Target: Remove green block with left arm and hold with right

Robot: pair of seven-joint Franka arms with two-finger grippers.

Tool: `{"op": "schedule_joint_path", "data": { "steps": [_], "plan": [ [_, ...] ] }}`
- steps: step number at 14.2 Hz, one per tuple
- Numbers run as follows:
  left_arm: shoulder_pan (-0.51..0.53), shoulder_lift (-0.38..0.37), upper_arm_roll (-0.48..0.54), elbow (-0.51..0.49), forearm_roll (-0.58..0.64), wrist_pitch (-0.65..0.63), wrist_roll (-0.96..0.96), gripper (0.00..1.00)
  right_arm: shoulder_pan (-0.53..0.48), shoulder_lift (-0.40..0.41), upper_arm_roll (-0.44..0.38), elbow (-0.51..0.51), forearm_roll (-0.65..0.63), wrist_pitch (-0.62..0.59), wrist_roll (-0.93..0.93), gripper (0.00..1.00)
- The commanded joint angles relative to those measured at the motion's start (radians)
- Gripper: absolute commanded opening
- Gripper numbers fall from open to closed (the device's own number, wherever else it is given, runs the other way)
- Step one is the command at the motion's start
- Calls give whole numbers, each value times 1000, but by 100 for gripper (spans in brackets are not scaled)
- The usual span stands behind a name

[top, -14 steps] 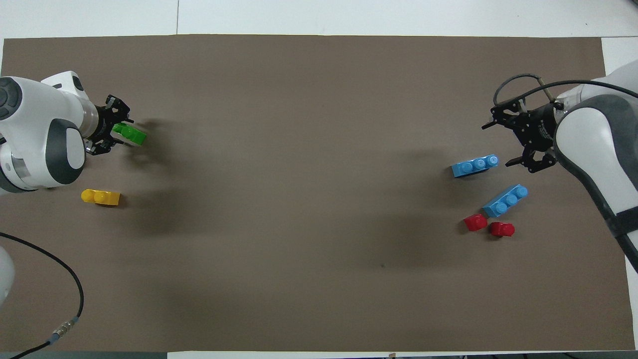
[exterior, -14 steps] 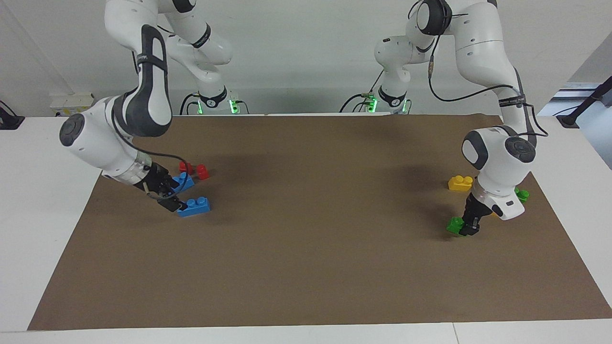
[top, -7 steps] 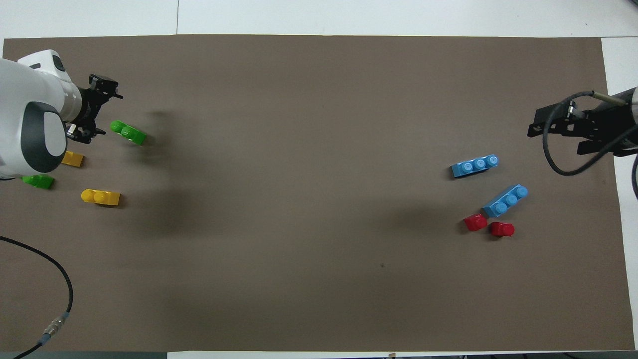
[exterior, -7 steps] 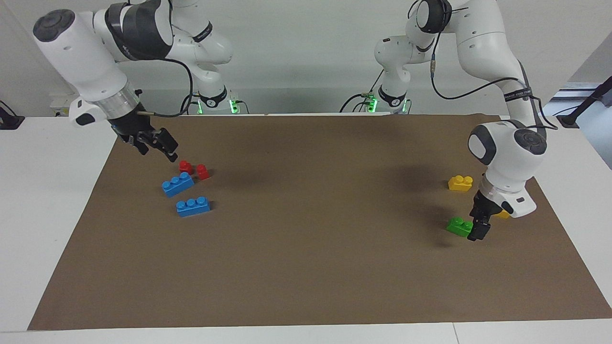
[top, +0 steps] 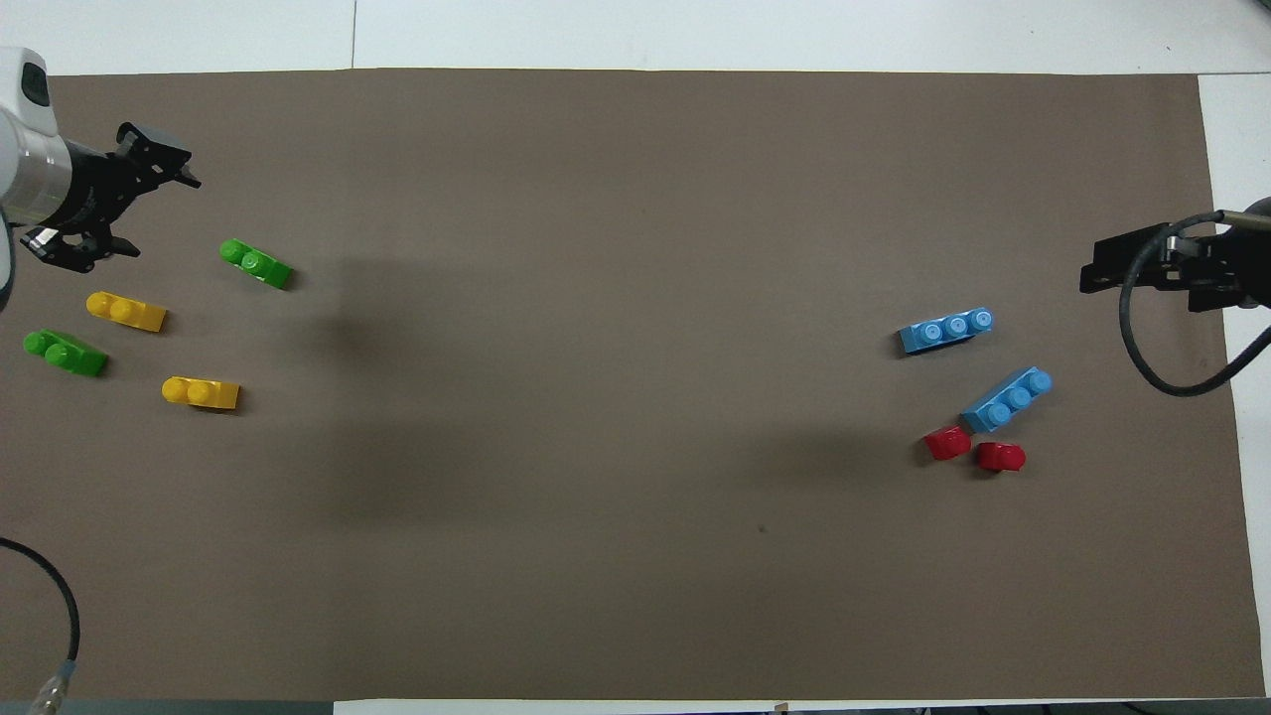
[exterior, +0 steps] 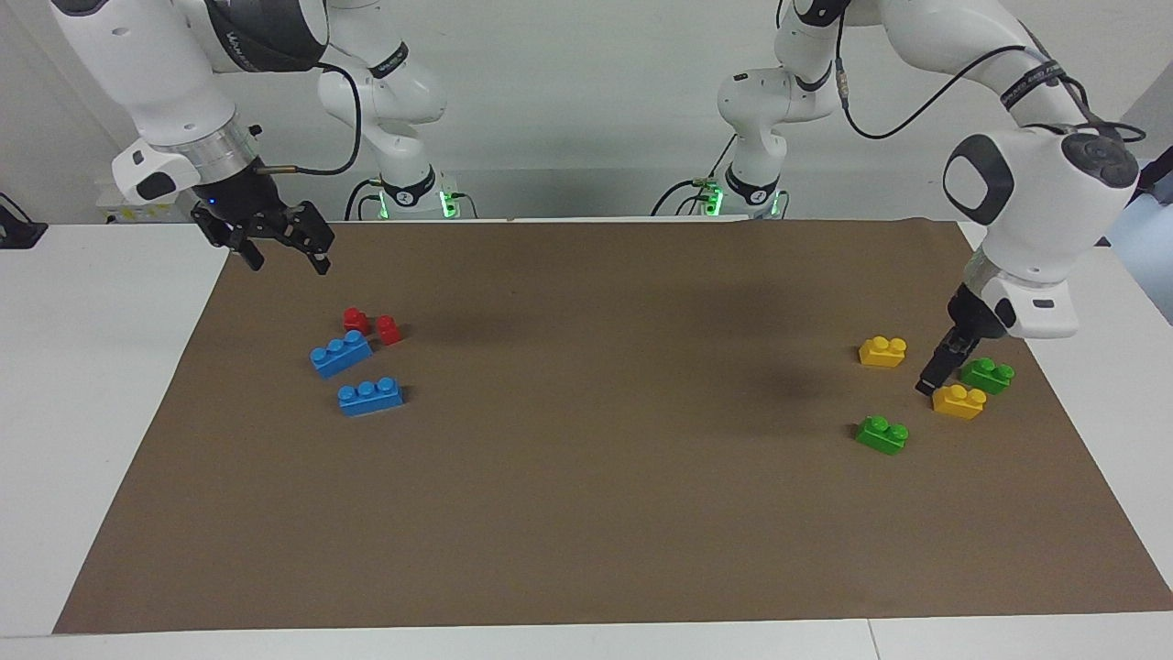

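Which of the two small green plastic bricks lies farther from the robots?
The green brick lying alone, farthest of its cluster; the other green brick lies beside a yellow brick, at the left arm's end.

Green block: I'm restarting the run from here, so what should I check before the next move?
1. Left gripper empty, fingers open: ok.
2. Right gripper empty, fingers open: ok.
3. Right gripper steadying a block: not ok; it hangs over the mat edge near the red blocks.
4. Green block farthest from the robots lies alone, nothing on it: ok.
5. Other green block clear of the yellow block beside it: ok; the overhead view shows a gap.
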Motion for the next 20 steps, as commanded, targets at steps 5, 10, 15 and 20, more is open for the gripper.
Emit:
{"op": "schedule_joint_path", "data": {
  "steps": [5,10,15,20],
  "plan": [
    [-25,-204,-3,-30,-12,-254,398,100,-13,0,12,2,-75,-20,-30,100],
    [-27,-272,-8,-88,-12,-284,434,100,-18,0,12,-1,-75,-23,-30,100],
    [-57,-293,-6,-128,-12,-290,434,100,-22,-1,11,0,-75,-48,-32,100],
    [-56,-293,-6,-128,-14,-293,435,100,-24,-1,11,0,-76,-49,-72,100]
  ]
}}
